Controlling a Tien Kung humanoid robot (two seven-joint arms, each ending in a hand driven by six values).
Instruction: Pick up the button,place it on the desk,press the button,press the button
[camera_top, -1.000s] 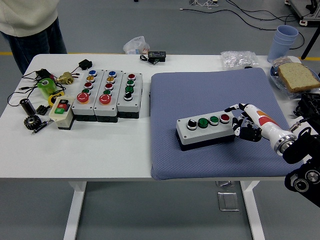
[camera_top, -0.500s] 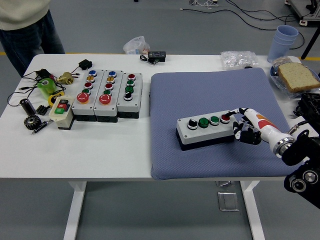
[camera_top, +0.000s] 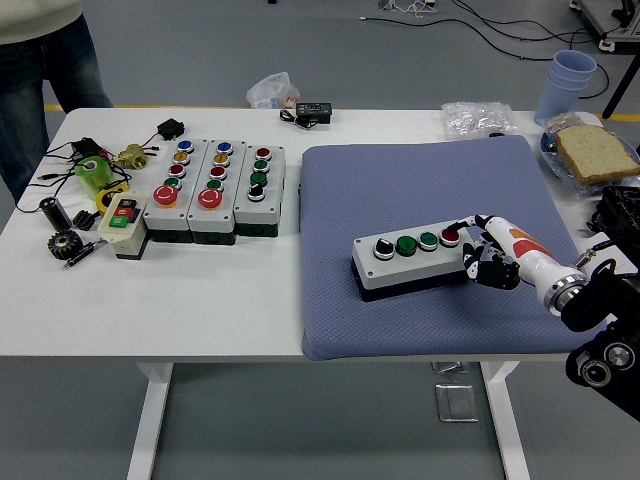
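Button box (camera_top: 411, 262): lies on the blue mat (camera_top: 430, 190), right part of the table (camera_top: 240, 290); four buttons in a row, black, green, green, red.
Right hand (camera_top: 487, 252): at the box's right end, fingers curled, one fingertip (camera_top: 458, 229) on the red button (camera_top: 450, 236); it grips nothing.
Other button boxes (camera_top: 215, 190): left of the mat.
Person (camera_top: 40, 50): stands at the far left corner.

Bright even overhead light, soft shadows, sharp.
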